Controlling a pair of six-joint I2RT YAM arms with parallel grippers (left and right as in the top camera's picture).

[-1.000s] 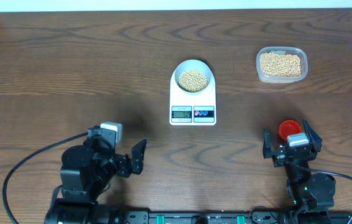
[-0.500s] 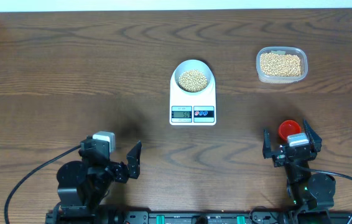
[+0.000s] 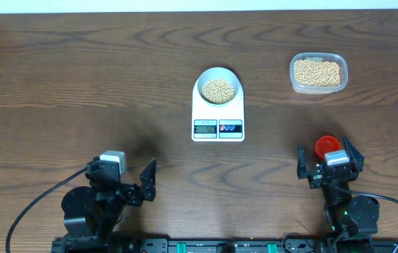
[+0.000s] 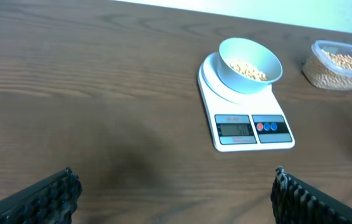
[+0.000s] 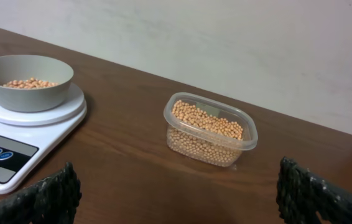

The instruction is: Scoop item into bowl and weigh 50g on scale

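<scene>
Overhead: saw beans (image 3: pixel 218 90) in bowl (image 3: pixel 199 84) on scale (image 3: pixel 218 112); L gripper (image 3: pixel 122 174) & R gripper (image 3: pixel 328 165) splayed, empty. Couldn't read display (image 3: pixel 205 127); judged best: keep arms off scale, confirm 50g.

**Dark wooden table, three things set on it**

The table (image 3: pixel 79 84) is dark brown wood with a strong wavy grain. A flat white scale (image 3: pixel 218 119) lies about midway between the left and right sides, nearer the far edge, with its display facing the near edge. A clear plastic tub (image 3: pixel 318 73) sits well to the right of it, close to the far edge. A red round object (image 3: pixel 325 145) rests on the right side, toward the near edge.
</scene>
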